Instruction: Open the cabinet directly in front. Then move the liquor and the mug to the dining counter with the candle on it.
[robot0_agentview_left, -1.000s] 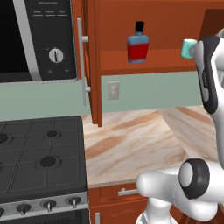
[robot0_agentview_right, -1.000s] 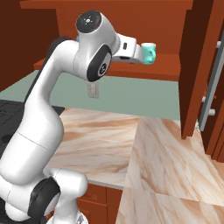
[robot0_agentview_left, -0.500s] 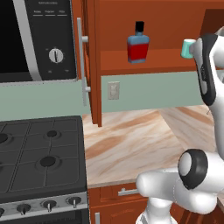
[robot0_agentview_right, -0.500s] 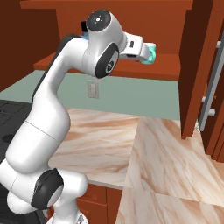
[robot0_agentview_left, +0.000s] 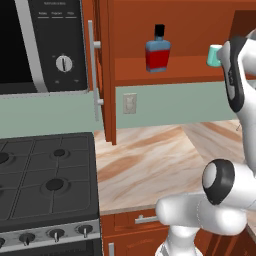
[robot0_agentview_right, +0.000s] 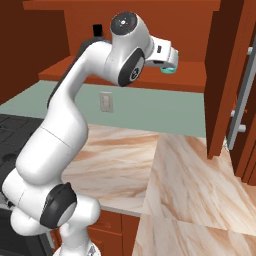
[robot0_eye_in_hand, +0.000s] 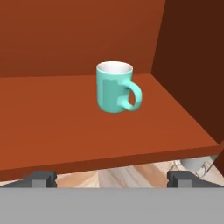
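Reaching for the mug is the step in hand, as I judge it: it stands upright on the cabinet shelf, near the shelf's right end and close to the cabinet's right wall, with its handle turned toward the camera and slightly right. The end effector hangs just short of the shelf's front edge, level with the mug, its fingertips spread wide with nothing between them. A good grasp would likely come straight in so the two tips pass either side of the cylinder — not across the handle — and close only once the body sits well between them. The right wall leaves little room, so the approach should stay centred. Well to the left on the same shelf stands the liquor, untouched — below lies the marble counter.
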